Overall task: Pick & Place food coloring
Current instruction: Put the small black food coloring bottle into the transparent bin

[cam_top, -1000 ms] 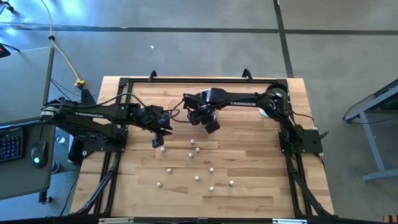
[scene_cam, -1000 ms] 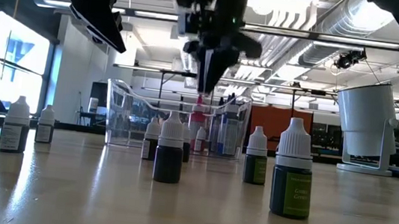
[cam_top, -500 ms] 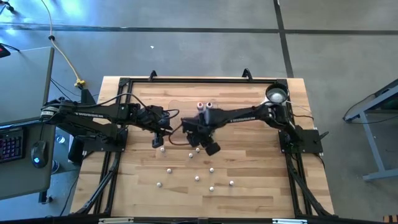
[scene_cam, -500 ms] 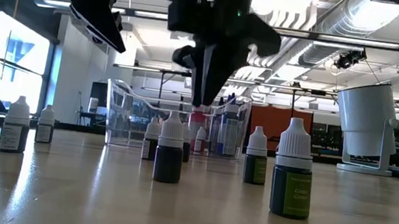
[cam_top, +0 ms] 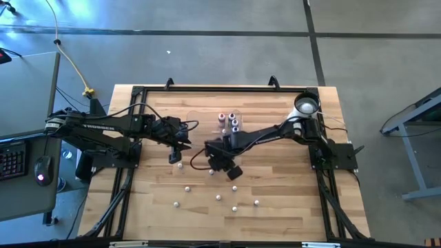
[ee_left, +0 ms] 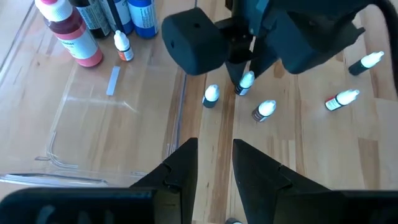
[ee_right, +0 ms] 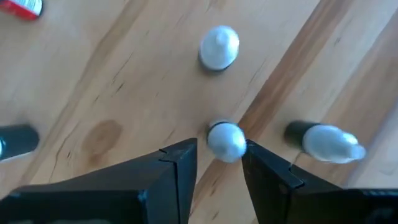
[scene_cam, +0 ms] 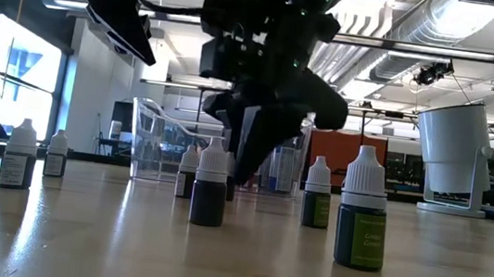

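Several tiny food coloring bottles with white caps stand loose on the wooden table [cam_top: 218, 198] [scene_cam: 210, 186]. One more, and four bigger bottles, one of them red, stand in the clear tray [cam_top: 207, 118] [ee_left: 93, 112]. My right gripper [cam_top: 219, 160] [ee_right: 217, 155] is open and low over the loose bottles. Its fingers stand on either side of one upright bottle [ee_right: 225, 140] [ee_left: 246, 81]. My left gripper [cam_top: 176, 153] [ee_left: 214, 158] hovers open beside the tray's near left corner and holds nothing. My right gripper comes from above, pointing down, with one finger on each side of the bottle's white cap [ee_right: 225, 140]. The bottle stands upright on the table. Whether a finger touches the cap, I cannot tell.
Close to the straddled bottle are two more upright bottles. A white cup-like object [cam_top: 305, 105] [scene_cam: 456, 148] stands at the far right corner. A black frame runs along the table's edges [cam_top: 138, 89].
My right gripper has moved from above the tray toward the table's near edge and a little left, and has come down over the loose bottles. The tray's bottles, which it covered before, now show in the high view.
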Motion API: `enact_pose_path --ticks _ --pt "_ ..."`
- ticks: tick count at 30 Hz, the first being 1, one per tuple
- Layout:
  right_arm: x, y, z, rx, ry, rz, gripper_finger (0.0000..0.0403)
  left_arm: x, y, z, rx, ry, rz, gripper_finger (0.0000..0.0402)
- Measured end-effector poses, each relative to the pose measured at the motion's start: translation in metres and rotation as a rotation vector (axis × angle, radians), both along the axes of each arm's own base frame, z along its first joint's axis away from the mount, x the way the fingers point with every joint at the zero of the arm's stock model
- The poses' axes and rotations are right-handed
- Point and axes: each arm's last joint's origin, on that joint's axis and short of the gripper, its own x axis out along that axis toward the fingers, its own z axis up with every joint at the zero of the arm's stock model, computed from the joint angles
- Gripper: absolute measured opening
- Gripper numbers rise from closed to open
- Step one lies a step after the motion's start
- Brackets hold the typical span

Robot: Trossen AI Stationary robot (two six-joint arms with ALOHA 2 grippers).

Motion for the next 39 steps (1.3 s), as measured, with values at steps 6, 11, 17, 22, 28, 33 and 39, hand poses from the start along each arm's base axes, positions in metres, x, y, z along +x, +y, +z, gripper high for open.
enact_pose_path --ticks 6,11,17,22,28,33,39 --pt "0.003 0.001 -0.002 0.036 -0.045 0.013 0.0119 0.000 0.000 0.000 0.000 0.000 0.000 0.0099" --pt "0.003 0.001 -0.002 0.030 -0.045 0.011 0.0119 0.000 0.000 0.000 0.000 0.000 0.001 0.0099" --pt "0.002 0.001 -0.002 0.032 -0.032 0.013 0.0087 0.000 0.000 0.000 0.000 0.000 0.001 0.0099" --pt "0.001 0.001 0.000 0.033 -0.030 0.013 0.0058 0.000 0.000 0.000 0.000 0.000 0.001 0.0099" --pt "-0.009 -0.001 0.034 -0.023 0.007 -0.007 0.0073 0.000 0.000 0.000 0.000 0.000 0.001 0.0099" --pt "-0.014 -0.020 0.083 -0.210 -0.088 -0.048 0.0069 0.000 0.000 0.000 0.000 0.000 0.001 0.0099" --pt "-0.020 -0.077 0.091 -0.218 -0.079 -0.132 0.0068 0.000 0.000 0.000 0.000 0.000 0.001 0.0099"
